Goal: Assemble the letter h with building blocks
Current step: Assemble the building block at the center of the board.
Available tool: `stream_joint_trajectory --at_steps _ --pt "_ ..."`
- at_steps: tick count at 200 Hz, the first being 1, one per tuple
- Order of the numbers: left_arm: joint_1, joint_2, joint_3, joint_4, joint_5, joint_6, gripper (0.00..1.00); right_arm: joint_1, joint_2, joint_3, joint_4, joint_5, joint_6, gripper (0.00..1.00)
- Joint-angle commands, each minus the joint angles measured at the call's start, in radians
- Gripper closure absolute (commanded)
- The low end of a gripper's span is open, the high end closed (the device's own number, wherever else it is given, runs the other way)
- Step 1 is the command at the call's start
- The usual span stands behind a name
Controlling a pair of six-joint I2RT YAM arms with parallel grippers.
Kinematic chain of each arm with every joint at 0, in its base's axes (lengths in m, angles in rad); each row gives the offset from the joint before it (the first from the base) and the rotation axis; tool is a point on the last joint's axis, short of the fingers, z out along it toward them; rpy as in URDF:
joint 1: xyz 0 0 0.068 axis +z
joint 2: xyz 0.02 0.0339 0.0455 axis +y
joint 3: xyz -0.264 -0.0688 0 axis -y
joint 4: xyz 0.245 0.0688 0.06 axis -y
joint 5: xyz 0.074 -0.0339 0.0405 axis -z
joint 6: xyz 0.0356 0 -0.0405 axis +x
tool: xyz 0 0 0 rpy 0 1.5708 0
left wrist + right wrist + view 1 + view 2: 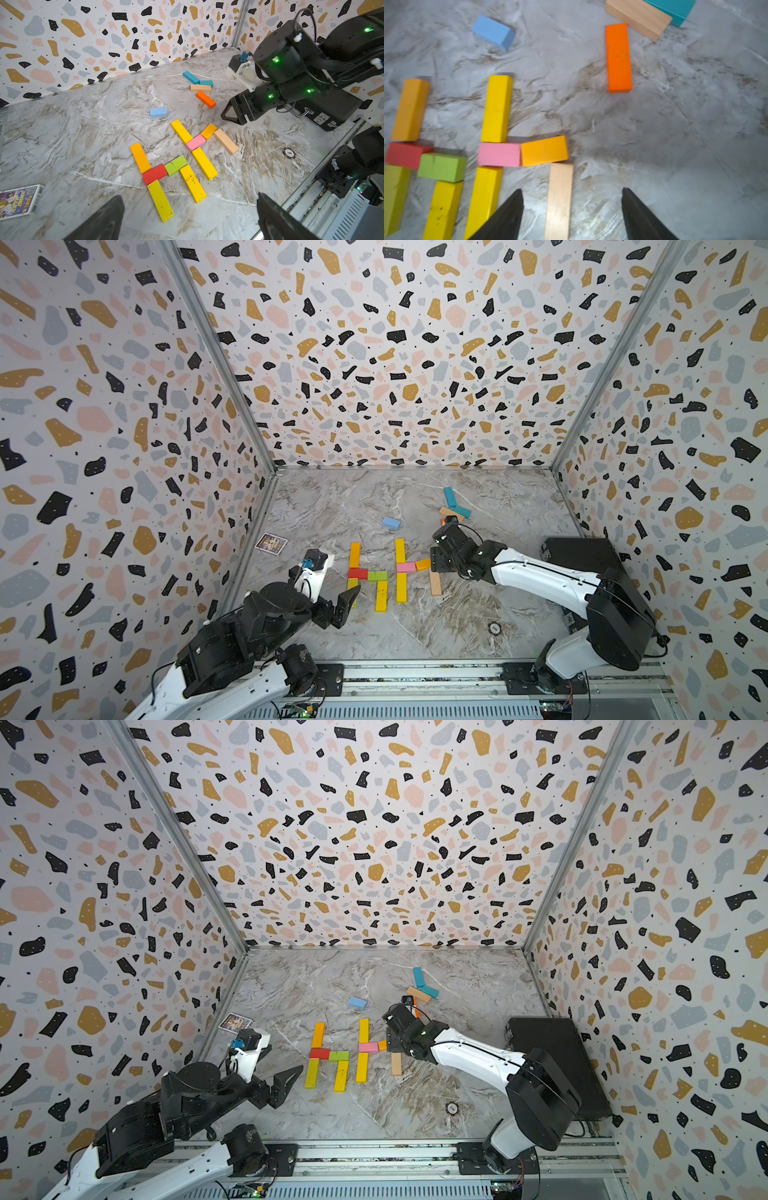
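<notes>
Enclosing marbled tabletop [332, 497]: terrazzo walls [395, 364]; left claw [190, 198], right claw [571, 190] agape, both empty

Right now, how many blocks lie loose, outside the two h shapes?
5. Light blue block lies alone; a teal block, a second teal block, a tan block and an orange block cluster to its right, by the right arm, which may hide more.

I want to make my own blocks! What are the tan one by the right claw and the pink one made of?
The tan block looks like bare, unpainted wood: pale grain streaks run along it. The pink block is probably wood too, but smooth matte paint hides any grain, so that's a guess.
</notes>
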Motion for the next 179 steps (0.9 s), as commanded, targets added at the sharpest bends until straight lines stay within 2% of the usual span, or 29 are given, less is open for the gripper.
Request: stream_joint_trajectory --at_steps 1,68,125,179 --pt "0.006 -0.005 -0.009 0.042 -0.010 0.014 0.01 -0.055 0.063 0.037 -0.024 -0.075 -0.059 0.23" --pt "0.006 -0.009 -0.011 0.041 -0.024 0.009 0.01 -0.137 0.189 0.093 -0.049 -0.076 -0.126 0.23" --pt "0.006 -0.001 -0.011 0.043 -0.019 0.011 0.01 -0.142 0.269 0.134 -0.042 -0.111 -0.204 0.25" --pt "0.006 -0.001 -0.011 0.043 -0.023 0.013 0.01 -0.142 0.282 0.127 -0.026 -0.148 -0.244 0.26"
